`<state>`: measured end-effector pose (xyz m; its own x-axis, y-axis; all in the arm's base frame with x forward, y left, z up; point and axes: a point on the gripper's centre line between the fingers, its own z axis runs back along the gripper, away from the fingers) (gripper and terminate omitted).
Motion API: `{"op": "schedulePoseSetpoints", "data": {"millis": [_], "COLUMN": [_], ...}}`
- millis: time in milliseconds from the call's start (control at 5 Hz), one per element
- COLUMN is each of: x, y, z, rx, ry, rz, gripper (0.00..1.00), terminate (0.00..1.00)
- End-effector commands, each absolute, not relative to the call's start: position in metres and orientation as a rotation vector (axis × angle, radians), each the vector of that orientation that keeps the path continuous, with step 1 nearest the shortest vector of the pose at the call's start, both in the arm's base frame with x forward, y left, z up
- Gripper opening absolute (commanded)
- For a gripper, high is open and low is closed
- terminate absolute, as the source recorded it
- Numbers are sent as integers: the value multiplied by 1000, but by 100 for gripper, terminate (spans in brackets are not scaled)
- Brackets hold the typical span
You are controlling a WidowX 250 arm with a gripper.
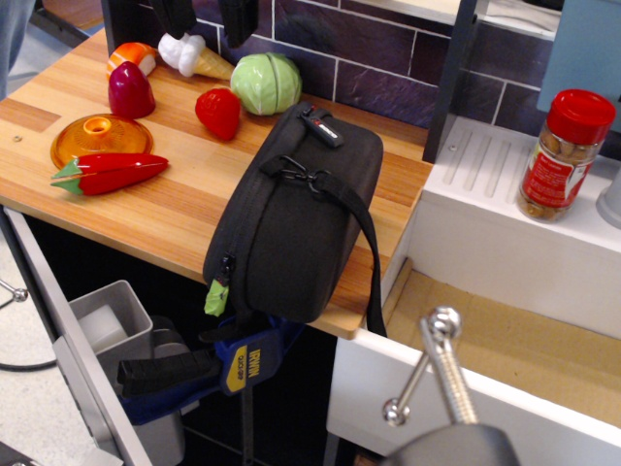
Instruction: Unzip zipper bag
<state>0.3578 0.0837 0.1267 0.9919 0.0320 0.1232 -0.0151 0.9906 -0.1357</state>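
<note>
Grey rounded housing with shiny threaded metal rods, ball-tipped.

The gripper enters from the top edge as two dark fingers, hanging apart with a gap between them. Only their lower parts show; the arm above is out of view.

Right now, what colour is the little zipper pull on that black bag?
Lime green, at the zipper bag's lower left corner in the observation.image view.
</note>
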Motion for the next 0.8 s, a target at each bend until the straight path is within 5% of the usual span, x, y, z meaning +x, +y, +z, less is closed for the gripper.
{"op": "schedulePoseSetpoints", "data": {"millis": [0, 600], "x": [358, 232], "y": [84, 73], "z": [127, 142], "rx": [-135, -191], "ry": [-126, -70], "rz": [24, -198], "gripper": [100, 100], "terminate": [0, 0]}}
